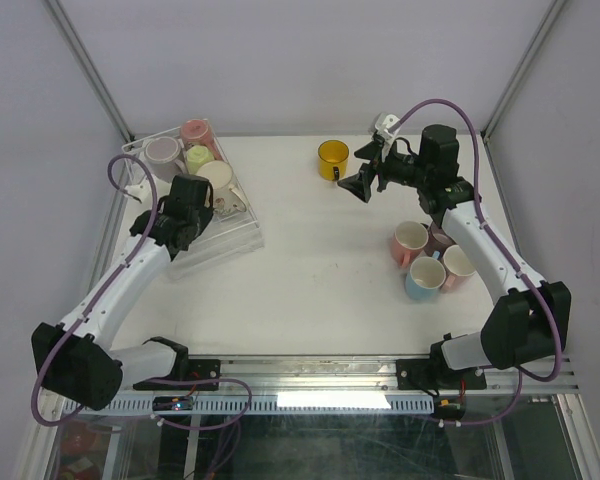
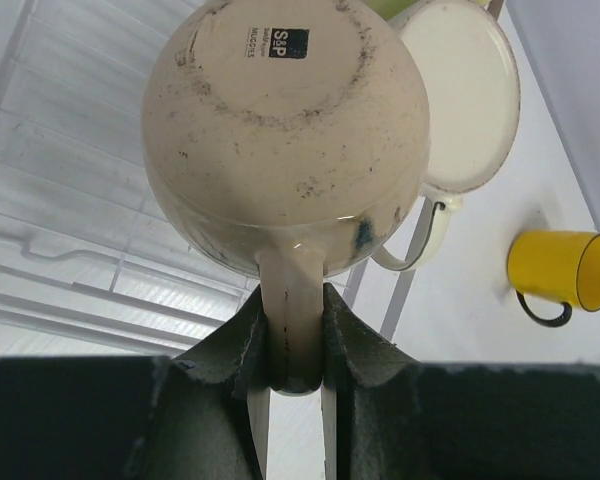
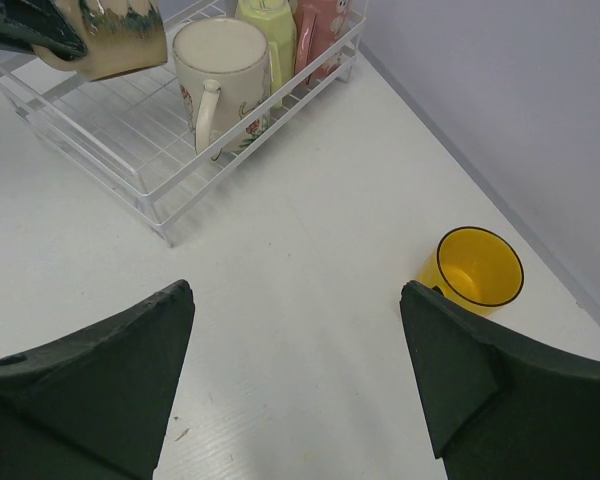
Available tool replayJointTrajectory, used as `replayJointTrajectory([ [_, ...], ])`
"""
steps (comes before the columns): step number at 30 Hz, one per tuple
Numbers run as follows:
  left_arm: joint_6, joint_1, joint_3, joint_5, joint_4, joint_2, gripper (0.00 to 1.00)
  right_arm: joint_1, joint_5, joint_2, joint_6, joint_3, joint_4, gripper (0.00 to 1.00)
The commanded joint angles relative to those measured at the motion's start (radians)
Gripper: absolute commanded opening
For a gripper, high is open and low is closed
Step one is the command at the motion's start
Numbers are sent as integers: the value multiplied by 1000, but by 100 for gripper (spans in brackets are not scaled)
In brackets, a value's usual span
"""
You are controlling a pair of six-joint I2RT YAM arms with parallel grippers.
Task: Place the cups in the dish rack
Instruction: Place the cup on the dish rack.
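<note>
**Left pincer** (image 2: 295,340): clenched on the handle of a beige speckled ceramic mug (image 2: 285,130). The handle runs straight down between the two dark fingers (image 2: 242,345), which press on it from either side. The mug's round body projects beyond the fingertips, with its stamped base turned toward the wrist camera.

**Position of the held mug:** over the near, unoccupied part of the clear wire-and-plastic dish rack (image 1: 215,245). It hangs clear of the rack floor.

**Dish rack:** it sits at the far left of the white table (image 1: 300,260). Four mugs stand at its far end:
- a cream flower-printed mug (image 3: 225,80), just beyond the held one
- a pale green mug (image 3: 270,30)
- a pink mug (image 3: 325,30)
- a lilac mug (image 1: 163,152)

**Right pincer** (image 3: 295,300): released, jaws spread wide with nothing between them. It hangs above bare table. A yellow mug (image 3: 477,268) stands upright near one finger, beyond and to the side of it, without touching.

**Remaining mugs:** four stand upright in a tight cluster on the right of the table, beside the right arm:
- a pink mug with a cream inside (image 1: 410,242)
- a light blue mug (image 1: 424,278)
- a mauve mug (image 1: 440,238)
- a pale peach mug (image 1: 458,267)

All four are well apart from both pincers and from the rack.
</note>
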Motion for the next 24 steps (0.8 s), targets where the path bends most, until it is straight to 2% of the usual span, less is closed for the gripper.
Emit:
replayJointTrajectory([
  [1,-115,14,102,-74,18,37,0,-5,-11,-32,-1,-2,38,87],
  [5,-190,15,132,-87,-61,89,0,-8,-8,-35,-2,-7,39,87],
  [11,-231,15,160,-83,-75,162,0,-8,-15,-31,3,-9,51,87],
  [24,-289,8,232,44,-136,324,2,-14,-9,-43,3,-26,61,87],
])
